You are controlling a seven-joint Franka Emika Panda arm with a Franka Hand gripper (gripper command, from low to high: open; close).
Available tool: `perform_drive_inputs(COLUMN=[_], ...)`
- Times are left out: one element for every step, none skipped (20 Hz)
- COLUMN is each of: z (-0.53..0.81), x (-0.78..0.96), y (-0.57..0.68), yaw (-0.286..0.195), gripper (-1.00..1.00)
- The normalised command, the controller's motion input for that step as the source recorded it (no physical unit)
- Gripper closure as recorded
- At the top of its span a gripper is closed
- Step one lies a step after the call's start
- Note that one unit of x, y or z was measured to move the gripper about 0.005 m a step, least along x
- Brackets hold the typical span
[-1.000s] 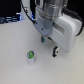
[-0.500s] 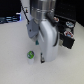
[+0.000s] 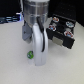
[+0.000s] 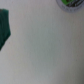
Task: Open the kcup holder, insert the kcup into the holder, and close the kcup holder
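Note:
The kcup (image 3: 30,54) is a tiny pod with a green top, standing on the white table to the exterior view's left of my arm. My gripper (image 3: 40,62) hangs low over the table just beside the pod, apart from it; its fingers are too blurred to read. The kcup holder (image 3: 63,36), a black box with several coloured pods on its top, stands behind at the exterior view's right. Whether its drawer is open I cannot tell. In the wrist view a round white-rimmed green disc, probably the kcup (image 4: 67,3), shows at the frame's edge.
A dark green shape (image 4: 4,27) sits at one edge of the wrist view; what it is I cannot tell. The white table (image 3: 12,67) spreads around the pod. Dark clutter lines the back of the exterior view.
My arm has come down from above the table to just beside the kcup. The kcup and the holder have stayed where they were.

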Motion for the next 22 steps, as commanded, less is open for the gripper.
perform_drive_inputs(z=[-0.36,-0.35,-0.33,-0.32,-0.31,-0.09,0.0,0.02,0.09,0.14,0.17,0.14,0.11,0.06,0.0,0.0,0.0,0.0,0.0,-0.08,-0.15,-0.12], x=[-0.16,-0.13,-0.08,-0.06,-0.05,-0.13,0.0,0.0,0.0,-0.15,-0.28,-0.39,-0.45,-0.47,-0.48,-0.45,-0.4,-0.35,-0.06,-0.08,-0.05,0.0], y=[-0.39,-0.35,-0.28,-0.19,-0.15,0.04,0.04,0.14,0.27,0.37,0.37,0.31,0.21,0.13,0.05,0.03,0.03,0.01,0.0,-0.09,-0.15,-0.21], yaw=[-0.295,-0.293,-0.276,-0.259,-0.254,0.002,0.004,0.007,0.01,0.005,0.0,0.0,0.0,-0.017,-0.036,-0.036,-0.038,-0.042,-0.006,-0.031,-0.083,-0.072], gripper=[-1.0,-1.0,-1.0,-1.0,-1.0,-1.0,-1.0,-1.0,-1.0,-1.0,-1.0,-1.0,-1.0,-1.0,-1.0,-1.0,-1.0,-1.0,-1.0,-1.0,-1.0,-1.0])
